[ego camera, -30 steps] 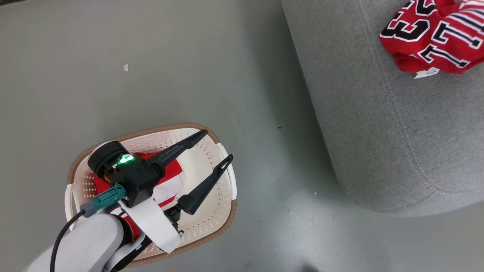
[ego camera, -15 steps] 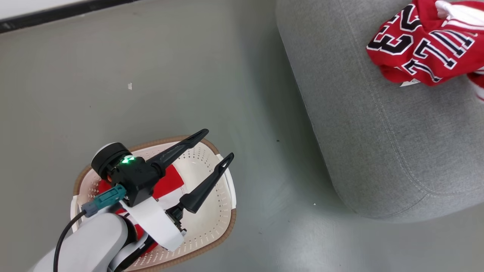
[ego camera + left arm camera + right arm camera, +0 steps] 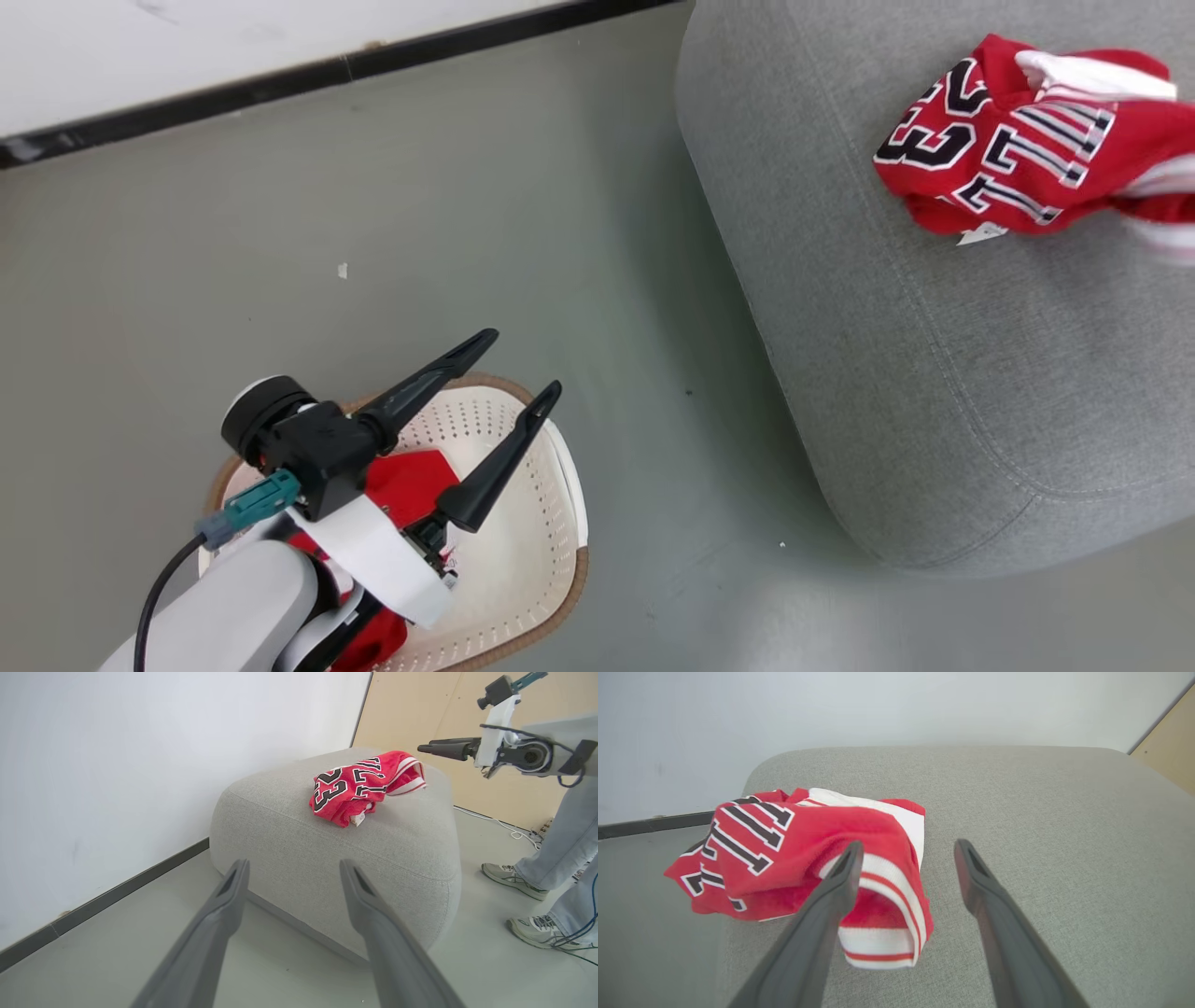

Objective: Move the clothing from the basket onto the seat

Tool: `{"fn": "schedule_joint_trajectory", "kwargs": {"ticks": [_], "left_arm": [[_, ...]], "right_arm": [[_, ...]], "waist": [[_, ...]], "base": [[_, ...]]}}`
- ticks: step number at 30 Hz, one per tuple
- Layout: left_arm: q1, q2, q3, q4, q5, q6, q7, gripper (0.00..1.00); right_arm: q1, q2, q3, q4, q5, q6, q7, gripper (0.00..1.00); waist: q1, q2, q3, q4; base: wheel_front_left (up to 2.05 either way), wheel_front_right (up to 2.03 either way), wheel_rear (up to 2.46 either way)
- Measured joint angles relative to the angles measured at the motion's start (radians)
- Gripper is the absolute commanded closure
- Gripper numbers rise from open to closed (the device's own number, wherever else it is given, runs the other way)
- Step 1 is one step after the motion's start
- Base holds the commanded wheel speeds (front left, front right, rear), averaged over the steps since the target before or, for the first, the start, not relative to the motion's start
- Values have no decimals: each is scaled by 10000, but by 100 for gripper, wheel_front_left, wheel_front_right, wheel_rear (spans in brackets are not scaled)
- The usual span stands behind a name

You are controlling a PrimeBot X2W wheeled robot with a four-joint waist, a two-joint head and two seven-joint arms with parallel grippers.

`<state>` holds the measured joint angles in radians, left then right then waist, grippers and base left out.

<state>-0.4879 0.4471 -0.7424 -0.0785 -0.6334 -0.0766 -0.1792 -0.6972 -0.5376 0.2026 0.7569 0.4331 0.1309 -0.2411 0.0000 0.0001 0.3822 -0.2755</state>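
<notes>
A red jersey (image 3: 1018,159) with the number 23 lies crumpled on the grey seat (image 3: 934,373). My right gripper (image 3: 909,843) hovers open just above the seat (image 3: 1064,812). Its left finger crosses in front of the jersey's (image 3: 784,858) striped hem. The left wrist view shows the jersey (image 3: 355,788) on the seat (image 3: 327,858), with the right gripper (image 3: 423,748) beside it. My left gripper (image 3: 523,359) is open and empty above the basket (image 3: 532,560). A red garment (image 3: 411,481) lies in the basket, partly hidden by my wrist.
A white wall with a dark baseboard (image 3: 327,70) runs behind the grey floor. A person's legs and shoes (image 3: 528,877) stand to the right of the seat, with cables on the floor near a wooden panel (image 3: 420,700).
The head camera has tilted up, bringing the wall and baseboard into view. The jersey has settled lower and looser on the seat. My left gripper stays open over the basket.
</notes>
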Motion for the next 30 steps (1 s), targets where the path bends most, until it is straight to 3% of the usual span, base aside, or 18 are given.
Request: {"fn": "schedule_joint_trajectory", "kwargs": {"ticks": [16, 30], "left_arm": [[481, -61, 757, 464, -196, 594, -426, 0], [1152, -125, 1716, 938, -629, 1287, -617, 0]], "right_arm": [[370, -13, 107, -1833, 203, 0, -69, 0], [1025, 527, -199, -3494, 52, 0, -115, 0]], "waist": [[0, 0, -1018, 381], [0, 0, -1778, 1094]], "base": [[0, 0, 0], [0, 0, 0]]}}
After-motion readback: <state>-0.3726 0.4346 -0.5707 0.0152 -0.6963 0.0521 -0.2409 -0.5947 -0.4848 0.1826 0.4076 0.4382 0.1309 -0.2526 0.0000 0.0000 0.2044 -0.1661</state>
